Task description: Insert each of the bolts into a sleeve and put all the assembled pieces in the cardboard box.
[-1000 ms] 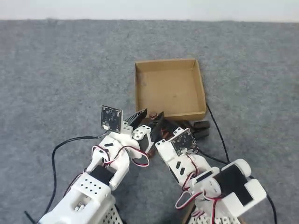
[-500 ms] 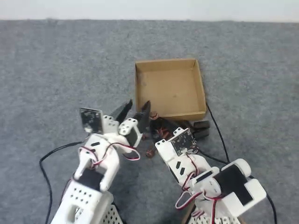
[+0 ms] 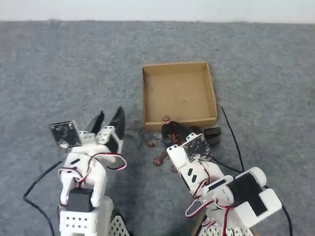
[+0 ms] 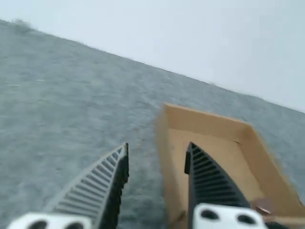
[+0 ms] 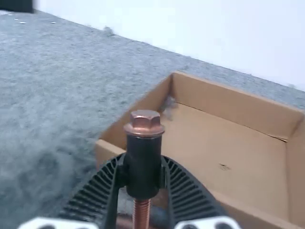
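**Assembled bolt and sleeve held just short of the box's near wall**

The right end effector (image 5: 143, 167) is clamped on a black sleeve (image 5: 142, 149) with a copper bolt (image 5: 144, 122) standing upright through it, head up. The left end effector (image 3: 110, 113) hangs spread wide over the grey desk (image 3: 74, 73), holding nothing. Loose copper pieces (image 3: 158, 161) lie on the desk between the arms. Just beyond the held piece stands the cardboard box (image 3: 179, 64). The step looks like delivery: lift the piece clear over the near wall, keep it upright so the bolt cannot slip out, and release low over the box floor.
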### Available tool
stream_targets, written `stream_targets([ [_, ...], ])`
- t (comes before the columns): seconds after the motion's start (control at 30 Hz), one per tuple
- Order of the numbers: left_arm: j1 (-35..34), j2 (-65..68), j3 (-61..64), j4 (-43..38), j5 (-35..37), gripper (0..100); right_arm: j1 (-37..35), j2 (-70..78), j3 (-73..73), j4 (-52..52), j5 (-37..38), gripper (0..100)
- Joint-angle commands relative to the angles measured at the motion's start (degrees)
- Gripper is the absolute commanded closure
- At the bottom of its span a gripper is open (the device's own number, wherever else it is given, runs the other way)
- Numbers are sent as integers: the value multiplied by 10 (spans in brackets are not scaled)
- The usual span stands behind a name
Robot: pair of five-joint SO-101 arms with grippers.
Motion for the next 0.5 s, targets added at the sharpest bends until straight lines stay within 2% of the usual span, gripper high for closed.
stream_targets([
  [0.0, -54, -10, 11, 2, -11, 818, 30, -10, -26, -24, 11, 993],
  [0.13, -91, -5, 36, 36, -82, 819, 45, -10, -54, -85, 11, 993],
  [0.27, -108, -3, 37, 82, -108, 819, 46, -10, -90, -128, 11, 993],
  [0.47, -71, -3, 37, 120, -120, 819, 92, -10, -188, -72, 11, 993],
])
